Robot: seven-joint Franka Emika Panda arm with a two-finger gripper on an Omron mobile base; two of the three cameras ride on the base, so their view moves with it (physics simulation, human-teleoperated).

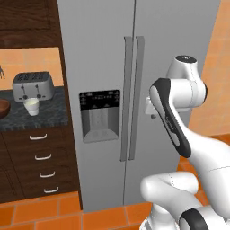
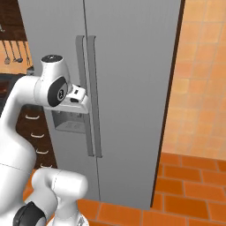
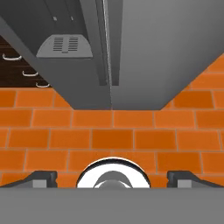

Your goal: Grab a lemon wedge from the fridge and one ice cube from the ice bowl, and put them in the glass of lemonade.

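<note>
Your jaws stand fully apart and hold nothing. The gripper (image 3: 112, 178) points down at the orange tile floor (image 3: 113, 140) just in front of the fridge (image 1: 134, 67), in line with the two long handles (image 1: 133, 99) where the doors meet.

Both fridge doors are shut, so the lemon wedge is hidden behind them; you cannot confirm which side holds it. The glass of lemonade (image 1: 32, 107) stands on the dark surface (image 1: 49, 114) left of the fridge, in front of the silver toaster (image 1: 32, 85). The ice bowl (image 1: 3, 108) sits at the left edge of that view, near the glass.

Expected hazards:
- The wrist sits well back from the door face. A forward move without reorienting may drive the hand into the panel rather than around a handle.
- The two handles run close together. Wide jaws may catch both, or close on the wrong one.
- The elbow is bent back, away from the right-hand door. That door's swing may strike the arm.

Other items: the black dispenser panel (image 1: 99, 116), the drawers (image 1: 41, 157) under the surface, hanging utensils (image 2: 13, 50).
</note>
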